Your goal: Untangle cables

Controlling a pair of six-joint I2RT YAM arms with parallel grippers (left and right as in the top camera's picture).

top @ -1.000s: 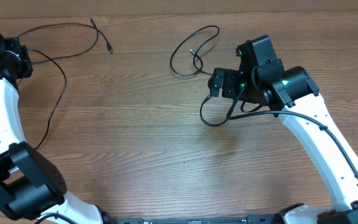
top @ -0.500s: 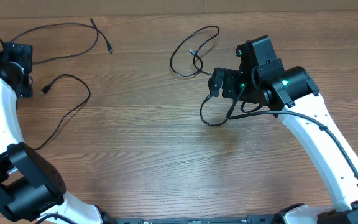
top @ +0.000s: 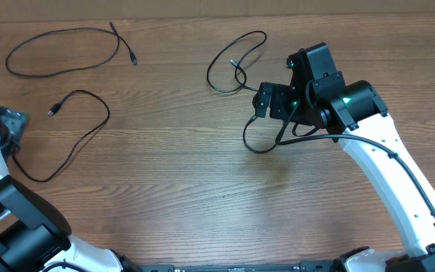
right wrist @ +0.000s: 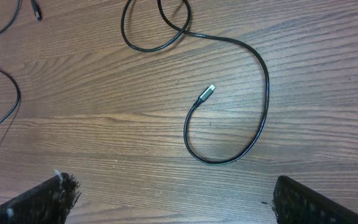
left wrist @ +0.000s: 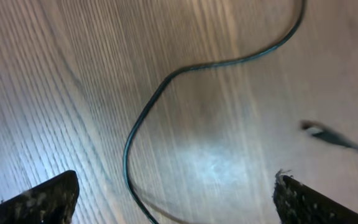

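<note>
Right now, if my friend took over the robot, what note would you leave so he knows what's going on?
Left tool: open, empty, near the left-middle cable.
Right tool: open, empty, above the centre cable.
Third cable lies at the back left.
Done: the three cables lie apart, no knot visible.
Left: the centre cable crosses itself twice; probably straighten it.

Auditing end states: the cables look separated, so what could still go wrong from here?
The middle cable runs right under the open left gripper; an arm move could drag it. The right cable crosses itself near one end; the open right gripper pulling there might tighten a loop.
</note>
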